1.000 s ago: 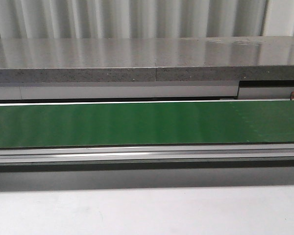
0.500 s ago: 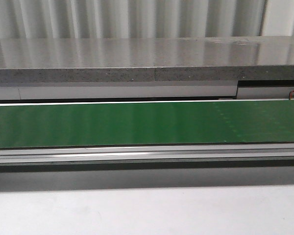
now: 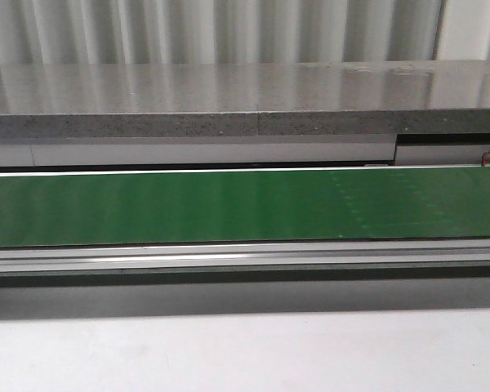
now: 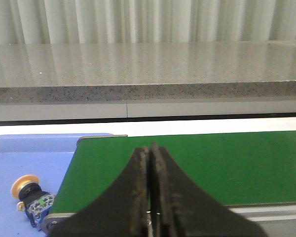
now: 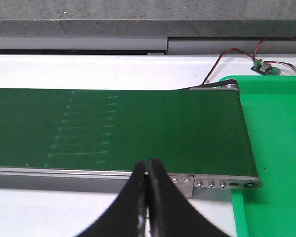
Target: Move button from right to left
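Button (image 4: 32, 198) on blue tray (image 4: 19, 163): light, rigid, cap slick (likely); grip boxy block. Left gripper (image 4: 149, 153), right gripper (image 5: 147, 167) closed, empty.

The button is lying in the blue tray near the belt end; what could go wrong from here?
1. The button lies on its side close to the green belt end roller, so it might be nudged.
2. Both grippers, left and right, have shut jaws; neither could grasp without opening first.
3. Loose wires beside the green tray might snag.
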Robot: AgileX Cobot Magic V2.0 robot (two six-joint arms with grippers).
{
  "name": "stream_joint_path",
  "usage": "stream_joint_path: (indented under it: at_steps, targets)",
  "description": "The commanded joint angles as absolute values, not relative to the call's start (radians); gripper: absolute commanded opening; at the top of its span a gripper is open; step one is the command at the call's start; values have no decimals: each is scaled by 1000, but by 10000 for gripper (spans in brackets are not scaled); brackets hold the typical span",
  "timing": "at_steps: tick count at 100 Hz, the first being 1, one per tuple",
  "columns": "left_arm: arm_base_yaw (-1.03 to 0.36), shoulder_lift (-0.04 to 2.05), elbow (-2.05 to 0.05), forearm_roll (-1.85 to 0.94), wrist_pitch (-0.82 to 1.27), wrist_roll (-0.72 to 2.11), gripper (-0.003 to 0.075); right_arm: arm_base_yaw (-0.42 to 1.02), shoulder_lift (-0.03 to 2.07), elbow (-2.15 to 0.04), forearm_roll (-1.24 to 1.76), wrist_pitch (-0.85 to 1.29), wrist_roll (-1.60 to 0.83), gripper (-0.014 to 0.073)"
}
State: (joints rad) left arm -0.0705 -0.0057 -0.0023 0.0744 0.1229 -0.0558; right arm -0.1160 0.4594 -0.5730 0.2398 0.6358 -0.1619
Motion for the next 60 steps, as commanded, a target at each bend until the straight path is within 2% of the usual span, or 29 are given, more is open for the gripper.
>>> stream_joint_path:
  at_steps: [1, 33, 60]
  targets:
    - [-77, -40, 23, 70, 35, -67, -20, -116, 460, -597, 249, 571, -170, -67]
    - [-77, -40, 23, 70, 35, -67, -20, -46, 324, -410, 187, 327, -147, -67]
    - [-77, -40, 23, 70, 35, -67, -20, 9, 119, -187, -48, 212, 163, -67]
